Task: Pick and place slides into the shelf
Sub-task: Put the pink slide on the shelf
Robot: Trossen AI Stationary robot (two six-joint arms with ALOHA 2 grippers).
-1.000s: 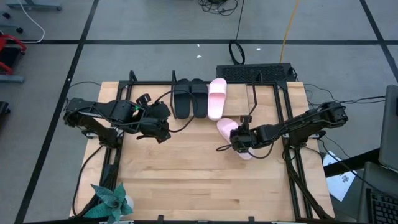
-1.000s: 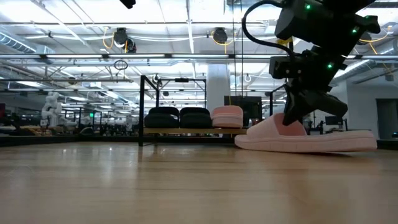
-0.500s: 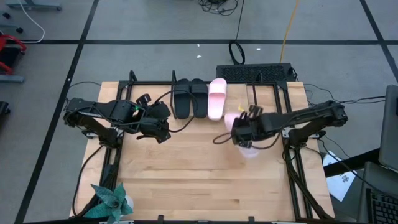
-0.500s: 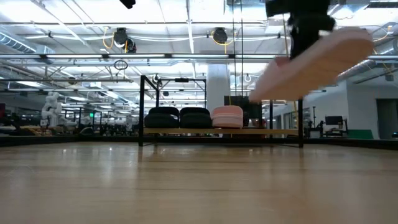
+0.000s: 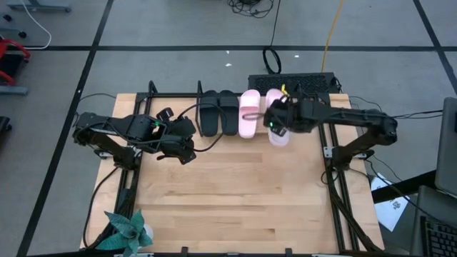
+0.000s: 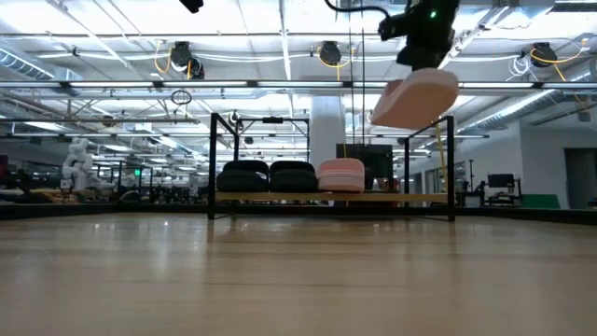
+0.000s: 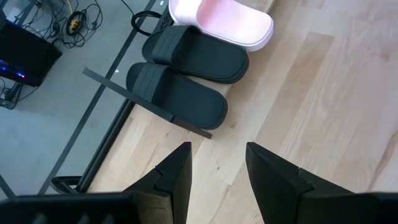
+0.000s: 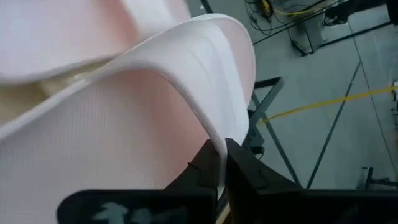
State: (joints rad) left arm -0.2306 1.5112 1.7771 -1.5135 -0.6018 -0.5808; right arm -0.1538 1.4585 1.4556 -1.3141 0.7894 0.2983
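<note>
Two black slides (image 5: 218, 113) and one pale pink slide (image 5: 249, 114) sit side by side on the shelf (image 6: 410, 197) at the table's far edge. They also show in the left wrist view, the black slides (image 7: 186, 93) and the pink one (image 7: 224, 22). My right gripper (image 5: 277, 120) is at the shelf's right part, shut on the second pink slide (image 6: 415, 98), which is in the air just right of the shelved pink one. My left gripper (image 5: 183, 148) is open and waits over the table's left part, near the black slides. My right gripper pinches the pink slide's wide strap by its edge (image 8: 214, 134) between its two fingers (image 8: 202, 171). It comes at the slide from above. The slide is lifted clear above the shelf board and tilted, with one end (image 6: 381, 116) lower than the other.
A small green plant (image 5: 128, 232) stands at the table's near left corner. Black frame rails (image 5: 335, 178) run along the table's left and right sides. A black box (image 5: 293, 82) and cables lie beyond the far edge. Bare wood (image 5: 228, 193) fills the table's middle and near part.
My right gripper, shut on the pink slide, has lifted it off the table's right middle and carried it up and toward the far edge, to the shelf beside the shelved pink slide. The slide went from flat on the table to tilted in the air.
</note>
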